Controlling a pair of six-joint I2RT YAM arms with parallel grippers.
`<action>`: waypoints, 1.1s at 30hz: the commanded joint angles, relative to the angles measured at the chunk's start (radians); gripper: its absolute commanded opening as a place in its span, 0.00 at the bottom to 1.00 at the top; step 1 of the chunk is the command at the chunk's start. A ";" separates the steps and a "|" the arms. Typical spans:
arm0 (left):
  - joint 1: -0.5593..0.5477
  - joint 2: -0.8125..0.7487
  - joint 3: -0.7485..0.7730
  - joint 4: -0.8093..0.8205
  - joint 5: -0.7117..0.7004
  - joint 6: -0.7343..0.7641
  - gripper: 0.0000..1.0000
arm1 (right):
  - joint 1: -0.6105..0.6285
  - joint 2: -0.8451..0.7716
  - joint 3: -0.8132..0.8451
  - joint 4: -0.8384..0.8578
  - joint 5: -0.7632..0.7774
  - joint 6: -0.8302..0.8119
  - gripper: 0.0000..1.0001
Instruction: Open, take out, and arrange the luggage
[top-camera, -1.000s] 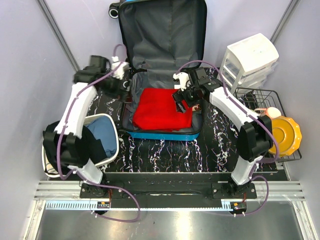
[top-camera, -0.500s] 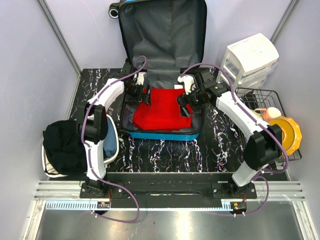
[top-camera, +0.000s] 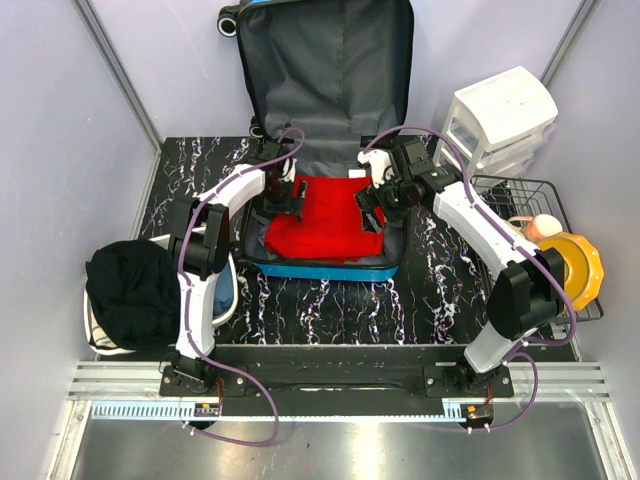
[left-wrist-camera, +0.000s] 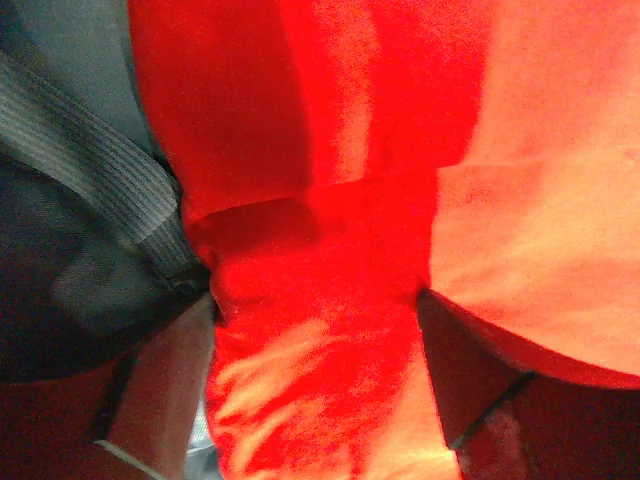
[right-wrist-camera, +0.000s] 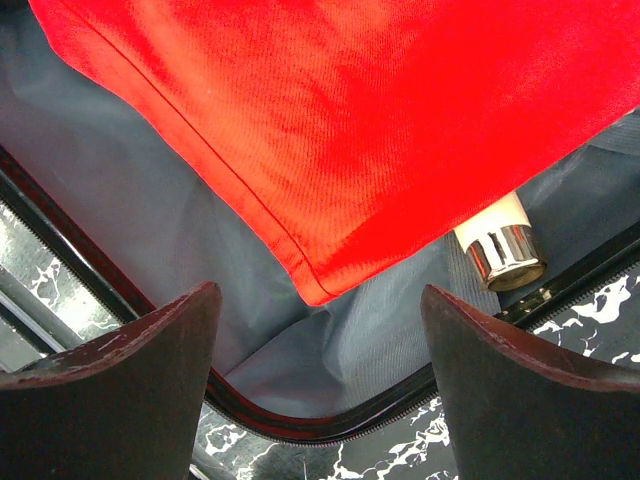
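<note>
Both our jaws gape: the left gripper (top-camera: 297, 197) straddles the ten-o'clock edge of the red cloth (top-camera: 325, 225) inside the luggage (top-camera: 325, 70), while the right gripper (top-camera: 371, 203) hovers off its two-o'clock edge.

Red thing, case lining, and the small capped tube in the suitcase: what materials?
Red cloth: woven fabric, matte, with fine diagonal ribs and a stitched hem. Lining: smooth grey fabric, probably synthetic, softly creased. Tube: white body, likely plastic; mirror-shiny metallic-looking cap.

Left tool (left-wrist-camera: 315, 300) low and right tool (right-wrist-camera: 318, 292) higher up, both jaws wide apart.
</note>
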 joint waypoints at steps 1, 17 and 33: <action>0.006 0.057 -0.001 0.018 0.001 -0.025 0.75 | -0.011 -0.003 0.033 -0.002 0.004 -0.010 0.89; 0.026 -0.286 0.141 -0.214 0.064 0.099 0.00 | -0.023 0.020 0.047 0.015 -0.027 -0.025 0.89; 0.351 -0.699 -0.231 -0.407 0.078 0.251 0.00 | -0.025 0.023 -0.013 0.055 -0.059 -0.022 0.89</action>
